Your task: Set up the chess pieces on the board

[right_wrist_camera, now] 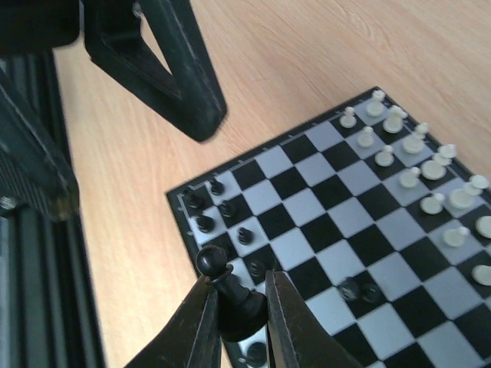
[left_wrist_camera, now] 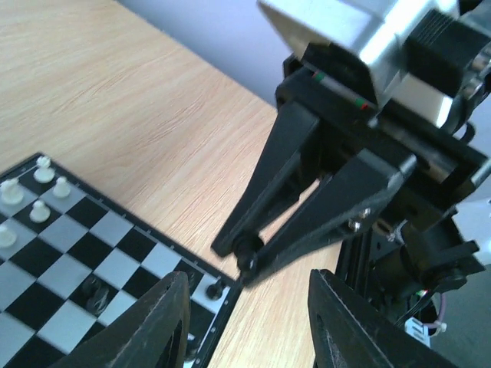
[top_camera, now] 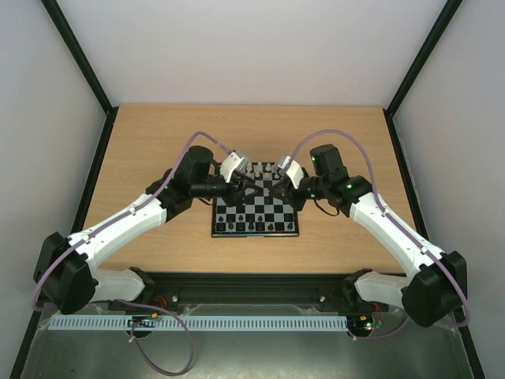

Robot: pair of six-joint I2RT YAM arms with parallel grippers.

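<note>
The board (top_camera: 256,234) lies at the table's middle. White chess pieces (top_camera: 260,168) line its far side and black ones (top_camera: 251,227) its near side. Both grippers hang over the far half, tips close together. My right gripper (right_wrist_camera: 239,295) is shut on a black pawn (right_wrist_camera: 230,287), held above the board's (right_wrist_camera: 337,230) corner where several black pieces (right_wrist_camera: 205,222) stand. My left gripper (left_wrist_camera: 249,330) is open with nothing between its fingers, just beyond the board's (left_wrist_camera: 115,264) edge. The held pawn (left_wrist_camera: 247,249) shows there too, just ahead of the left fingers.
Two black pieces (right_wrist_camera: 359,290) sit close together on a middle square. White pieces (right_wrist_camera: 418,165) fill the far rows. Bare wood table (top_camera: 158,142) surrounds the board. Black frame posts (top_camera: 91,189) and white walls bound the sides.
</note>
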